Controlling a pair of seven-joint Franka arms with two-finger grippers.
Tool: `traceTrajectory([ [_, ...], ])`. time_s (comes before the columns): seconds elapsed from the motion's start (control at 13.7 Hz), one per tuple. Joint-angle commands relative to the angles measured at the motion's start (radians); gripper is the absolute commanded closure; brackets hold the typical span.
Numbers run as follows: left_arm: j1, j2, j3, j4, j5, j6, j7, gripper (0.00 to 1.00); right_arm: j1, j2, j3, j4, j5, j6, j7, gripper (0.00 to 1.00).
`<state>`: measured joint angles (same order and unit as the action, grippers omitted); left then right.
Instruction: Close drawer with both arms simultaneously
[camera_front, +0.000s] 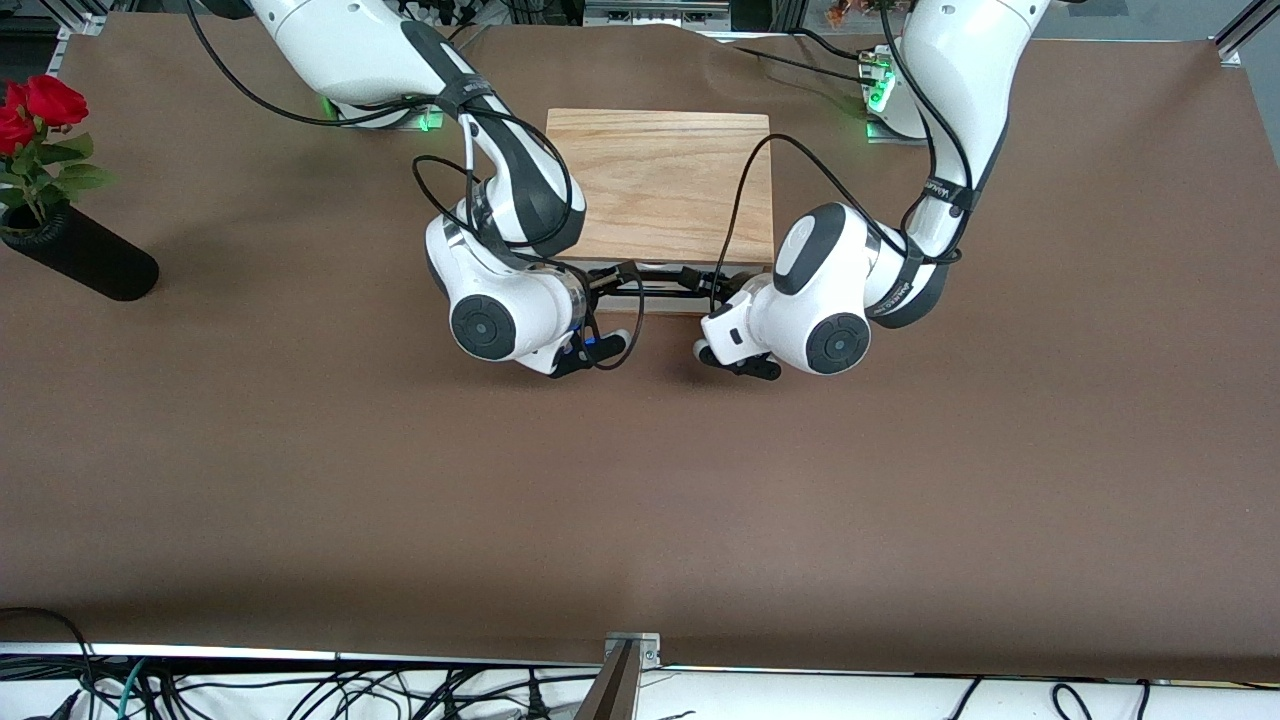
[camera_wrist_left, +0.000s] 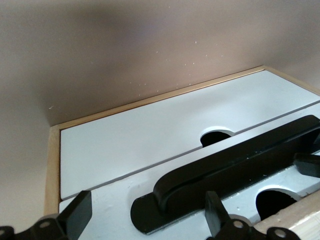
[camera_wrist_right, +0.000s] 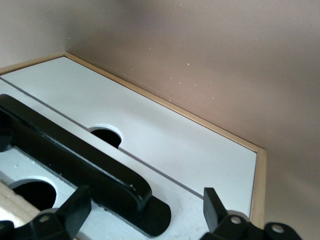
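The light-wood box (camera_front: 660, 180) stands mid-table near the arms' bases. Its drawer (camera_wrist_left: 115, 205) shows a white front panel with a black bar handle (camera_front: 660, 291), about level with the second white panel (camera_wrist_left: 150, 135) beside it. My left gripper (camera_front: 703, 279) is open at the drawer front, with one end of the handle (camera_wrist_left: 235, 165) between its fingers (camera_wrist_left: 77, 212). My right gripper (camera_front: 612, 274) is open at the other end of the handle (camera_wrist_right: 75, 155), fingers (camera_wrist_right: 212, 205) either side. The drawer front also shows in the right wrist view (camera_wrist_right: 210, 200). I cannot tell if fingertips touch the panel.
A black vase (camera_front: 85, 262) with red roses (camera_front: 40, 108) lies toward the right arm's end of the table. The brown table (camera_front: 640, 500) stretches bare toward the front camera. Cables hang below its near edge.
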<state>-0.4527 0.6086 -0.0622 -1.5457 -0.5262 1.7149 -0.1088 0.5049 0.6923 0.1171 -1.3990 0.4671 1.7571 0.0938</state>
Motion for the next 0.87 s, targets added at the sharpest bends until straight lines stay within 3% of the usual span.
traceTrajectory([
  [0.0,0.002,-0.021,0.009,-0.001,-0.026,-0.038,0.014,0.0,-0.002,0.004,0.013,-0.002,0.025,-0.054,-0.011,0.0],
  [0.29,0.012,-0.073,0.018,0.027,0.0,-0.041,0.018,0.0,-0.006,0.019,0.01,0.014,0.016,-0.022,-0.038,0.0],
  [0.58,0.074,-0.153,0.024,0.064,0.184,-0.055,0.023,0.0,-0.046,0.015,0.004,0.026,0.013,0.123,-0.198,0.0],
  [0.8,0.173,-0.233,0.022,0.091,0.325,-0.064,0.026,0.0,-0.078,-0.003,-0.028,0.07,-0.011,0.119,-0.24,0.0],
])
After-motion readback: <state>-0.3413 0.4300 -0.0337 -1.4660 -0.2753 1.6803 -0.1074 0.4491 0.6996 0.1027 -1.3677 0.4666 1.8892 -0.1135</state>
